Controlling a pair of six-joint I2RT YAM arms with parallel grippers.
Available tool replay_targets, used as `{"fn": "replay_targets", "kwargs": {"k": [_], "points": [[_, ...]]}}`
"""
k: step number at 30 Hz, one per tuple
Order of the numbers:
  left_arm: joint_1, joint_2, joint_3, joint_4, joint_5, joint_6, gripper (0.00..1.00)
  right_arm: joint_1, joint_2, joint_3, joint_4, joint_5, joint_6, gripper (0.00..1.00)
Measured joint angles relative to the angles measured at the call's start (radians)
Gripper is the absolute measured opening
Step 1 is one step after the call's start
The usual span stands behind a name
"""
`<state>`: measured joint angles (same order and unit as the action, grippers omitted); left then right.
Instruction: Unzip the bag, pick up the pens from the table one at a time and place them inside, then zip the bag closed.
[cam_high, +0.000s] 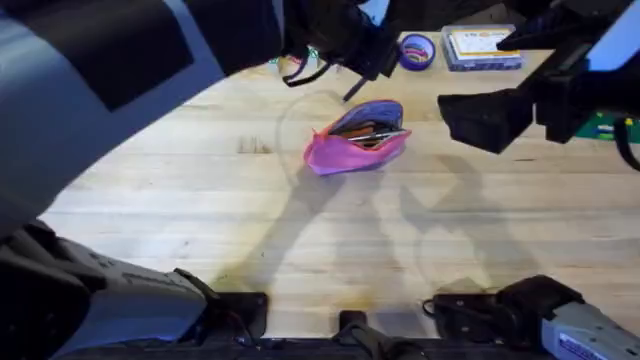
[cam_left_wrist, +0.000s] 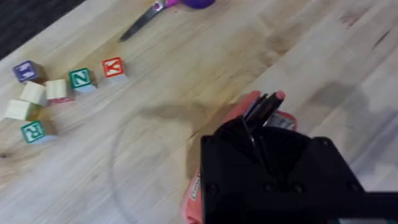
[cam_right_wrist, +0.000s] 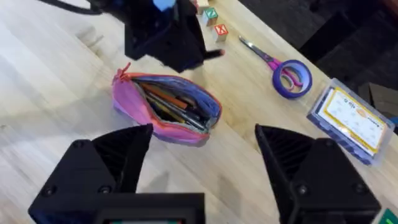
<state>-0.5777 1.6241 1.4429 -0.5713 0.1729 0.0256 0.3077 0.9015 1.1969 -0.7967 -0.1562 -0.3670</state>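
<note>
The bag (cam_high: 356, 140) lies on the surface (cam_high: 200, 230) at mid-depth, a little right of centre, its zipper wide open so the purplish lining and the contents show. In the right wrist view several slim pens (cam_right_wrist: 177, 107) lie lengthwise inside the open mouth, so the unzipping and, by my reading, most of the loading appear done; no loose pen shows on the bare wood around the pouch. What looks left is placing the held pen inside, then closing the zipper.

The left end effector (cam_high: 357, 62) hangs just beyond the far edge of the bag; from its own camera the pouch sits directly under it, and its fingers are pressed together on a pen. The right end effector (cam_right_wrist: 202, 158) hovers to the right of the bag and apart from it, its fingers spread wide and holding nothing.

Farther back lie purple-handled scissors (cam_right_wrist: 283, 71), a clear plastic box (cam_high: 482, 47) and letter blocks (cam_left_wrist: 56, 87), all well apart from the bag.
</note>
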Motion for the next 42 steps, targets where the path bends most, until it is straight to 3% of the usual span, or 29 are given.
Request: {"fn": "replay_targets", "kwargs": {"k": [9,17,21,29,36,42], "points": [[-0.069,0.000,0.000,0.000,0.078,-0.027,0.044,0.000,-0.088,0.000,-0.105,0.000,0.000,0.998],[-0.078,0.050,0.000,0.003,0.093,-0.025,0.044,0.000,-0.088,0.000,-0.116,0.000,0.000,0.998],[-0.078,0.127,0.000,-0.020,0.092,0.012,0.043,0.000,-0.088,0.000,-0.117,0.000,0.000,0.997],[-0.078,0.242,0.001,-0.174,0.009,0.049,0.044,0.000,-0.088,0.000,-0.118,0.000,0.000,0.997],[-0.078,0.251,0.001,-0.199,-0.025,0.051,0.044,0.000,-0.088,0.000,-0.118,0.000,0.000,0.997],[-0.078,0.251,0.001,-0.198,-0.039,0.056,0.161,0.000,-0.088,0.000,-0.118,0.000,0.000,0.997]]}}
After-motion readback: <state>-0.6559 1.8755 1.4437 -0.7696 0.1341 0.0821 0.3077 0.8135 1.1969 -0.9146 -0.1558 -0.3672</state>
